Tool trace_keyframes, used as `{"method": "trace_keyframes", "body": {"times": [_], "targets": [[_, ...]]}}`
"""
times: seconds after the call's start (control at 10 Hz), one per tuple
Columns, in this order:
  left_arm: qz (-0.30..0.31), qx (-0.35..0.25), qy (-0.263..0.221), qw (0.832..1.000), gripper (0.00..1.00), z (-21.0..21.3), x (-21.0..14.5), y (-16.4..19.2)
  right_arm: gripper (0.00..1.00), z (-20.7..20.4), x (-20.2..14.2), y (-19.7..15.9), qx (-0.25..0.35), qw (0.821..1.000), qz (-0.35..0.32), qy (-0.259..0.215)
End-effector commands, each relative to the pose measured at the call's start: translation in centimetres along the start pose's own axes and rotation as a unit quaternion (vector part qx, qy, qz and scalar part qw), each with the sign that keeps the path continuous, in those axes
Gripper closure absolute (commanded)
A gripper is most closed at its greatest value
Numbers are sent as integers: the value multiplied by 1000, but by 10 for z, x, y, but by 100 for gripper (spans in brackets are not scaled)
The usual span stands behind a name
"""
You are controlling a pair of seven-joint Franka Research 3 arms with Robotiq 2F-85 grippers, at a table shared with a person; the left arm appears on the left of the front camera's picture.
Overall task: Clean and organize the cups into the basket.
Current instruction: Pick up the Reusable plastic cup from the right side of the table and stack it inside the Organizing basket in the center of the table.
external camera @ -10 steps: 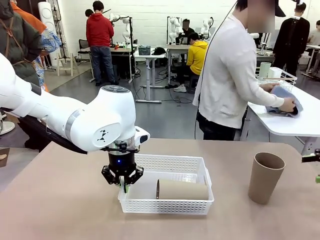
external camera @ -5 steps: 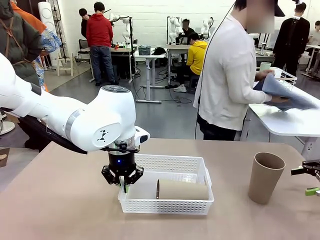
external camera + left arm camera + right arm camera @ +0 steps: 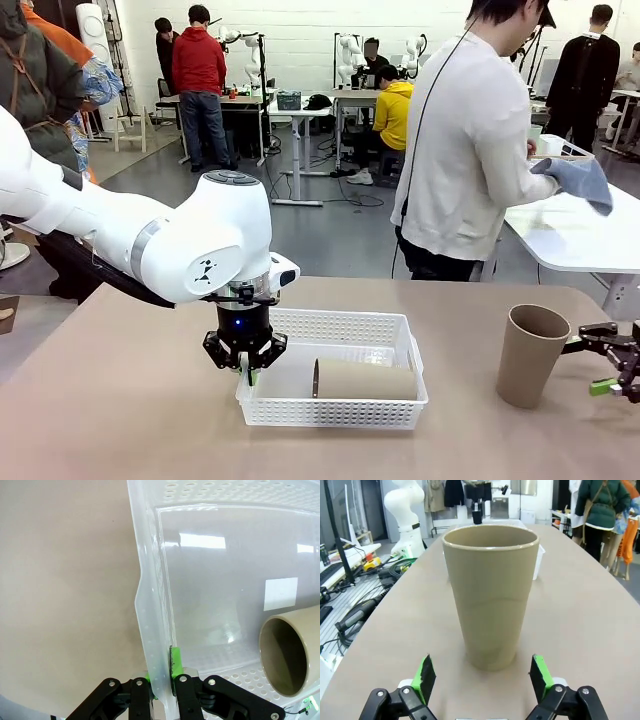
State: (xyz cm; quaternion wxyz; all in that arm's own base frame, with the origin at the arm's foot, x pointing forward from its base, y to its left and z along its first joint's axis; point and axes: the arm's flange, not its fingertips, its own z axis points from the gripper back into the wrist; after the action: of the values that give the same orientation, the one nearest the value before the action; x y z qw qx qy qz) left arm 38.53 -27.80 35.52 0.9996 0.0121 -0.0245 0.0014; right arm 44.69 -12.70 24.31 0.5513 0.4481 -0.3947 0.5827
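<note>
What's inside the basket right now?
One tan cup lies on its side in the basket. The floor under the cup is hidden.

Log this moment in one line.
left hand shut on white lattice plastic basket wall | lying tan tumbler inside | right hand open, facing upright tan tumbler
</note>
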Motion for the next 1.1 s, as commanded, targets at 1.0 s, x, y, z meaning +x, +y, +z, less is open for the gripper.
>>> {"method": "trace_keyframes", "body": {"times": [1.0], "targets": [[1, 1, -2, 1000, 100, 1, -1, -2, 0, -72, -6, -11, 62, 996, -49, 30]]}}
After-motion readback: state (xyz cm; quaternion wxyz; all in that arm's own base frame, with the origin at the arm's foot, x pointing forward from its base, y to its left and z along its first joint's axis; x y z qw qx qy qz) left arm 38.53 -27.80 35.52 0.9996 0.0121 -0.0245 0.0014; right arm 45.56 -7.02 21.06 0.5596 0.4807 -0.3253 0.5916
